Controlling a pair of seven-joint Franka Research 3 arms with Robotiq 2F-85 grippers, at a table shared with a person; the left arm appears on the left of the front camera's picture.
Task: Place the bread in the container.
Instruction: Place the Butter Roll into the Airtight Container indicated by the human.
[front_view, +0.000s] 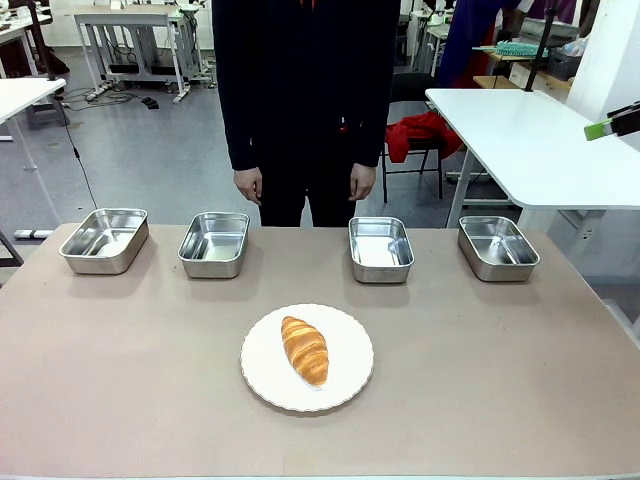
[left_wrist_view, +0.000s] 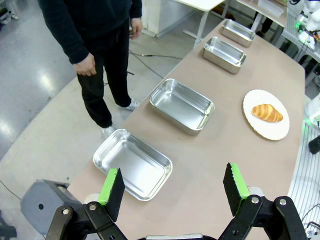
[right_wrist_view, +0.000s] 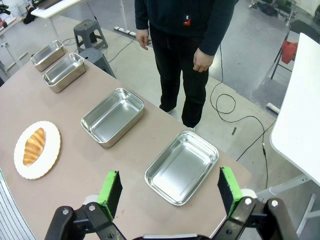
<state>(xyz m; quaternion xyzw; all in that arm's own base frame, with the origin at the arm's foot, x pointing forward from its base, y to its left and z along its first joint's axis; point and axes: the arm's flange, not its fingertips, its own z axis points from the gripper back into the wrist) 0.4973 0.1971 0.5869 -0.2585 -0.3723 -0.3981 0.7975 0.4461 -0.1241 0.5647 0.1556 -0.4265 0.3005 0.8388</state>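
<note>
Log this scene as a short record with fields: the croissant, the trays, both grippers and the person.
bread: croissant on the white plate, centre of the table
trays: four in a far-side row, all empty: far-left tray, inner-left tray, inner-right tray, far-right tray
left gripper: jaws open, empty, above the table's left end
right gripper: jaws open, empty, above the table's right end
person: standing at the far side, hands hanging, touching nothing
task state: croissant not yet in any tray
</note>
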